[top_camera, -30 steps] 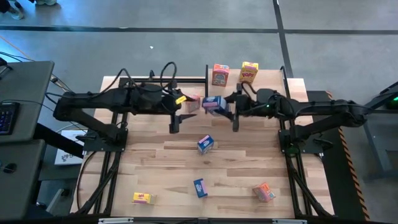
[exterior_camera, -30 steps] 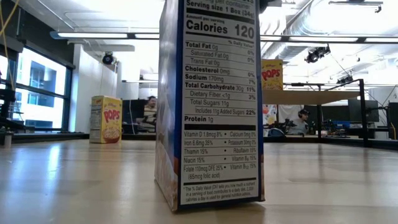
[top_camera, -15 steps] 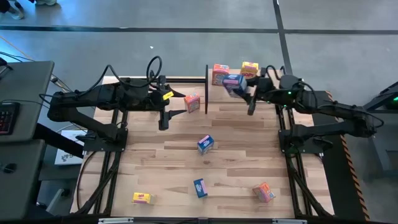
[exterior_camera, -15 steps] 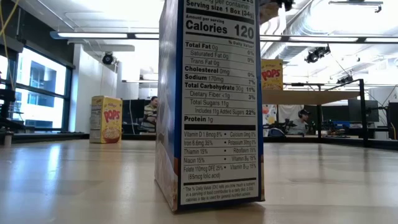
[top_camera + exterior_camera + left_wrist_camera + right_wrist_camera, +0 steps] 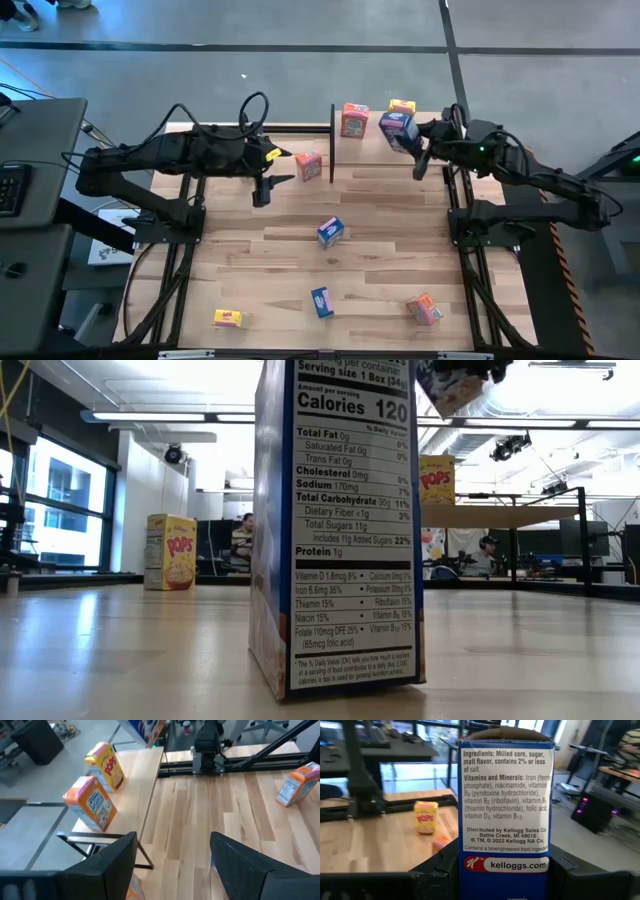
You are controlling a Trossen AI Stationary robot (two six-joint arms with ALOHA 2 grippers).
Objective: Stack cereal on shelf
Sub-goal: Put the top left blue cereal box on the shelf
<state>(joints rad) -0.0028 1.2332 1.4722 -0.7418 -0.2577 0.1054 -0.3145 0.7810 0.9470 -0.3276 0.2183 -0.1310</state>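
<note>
My right gripper (image 5: 410, 137) is shut on a blue cereal box (image 5: 397, 127) and holds it in the air over the shelf (image 5: 440, 118) at the table's far right. An orange box (image 5: 354, 120) and a yellow box (image 5: 402, 105) stand upright on the shelf. My left gripper (image 5: 262, 190) hangs open over the table's left middle, holding nothing. On the tabletop are an orange box (image 5: 309, 165), two blue boxes (image 5: 330, 232) (image 5: 321, 300), another orange box (image 5: 425, 309) and a yellow box (image 5: 228, 318). My right gripper pinches the blue box between its two fingers (image 5: 437, 870), one on each broad face, low on the box (image 5: 470, 870). The narrow printed side panel faces the wrist. The fingers come nearly level from the table's right side. The box is lifted clear above the shelf, tilted in the low view.
A black upright (image 5: 331, 140) marks the shelf's left end. Black frame rails run along both table sides. Bare planks lie between the scattered boxes. In the low view one blue box (image 5: 340, 530) stands close to the camera and hides much of the table.
My right gripper has carried the blue box from the table's middle toward the far right and upward, over the shelf, and has tipped toward level. My left gripper has drawn back a little toward the table's left edge, still open.
</note>
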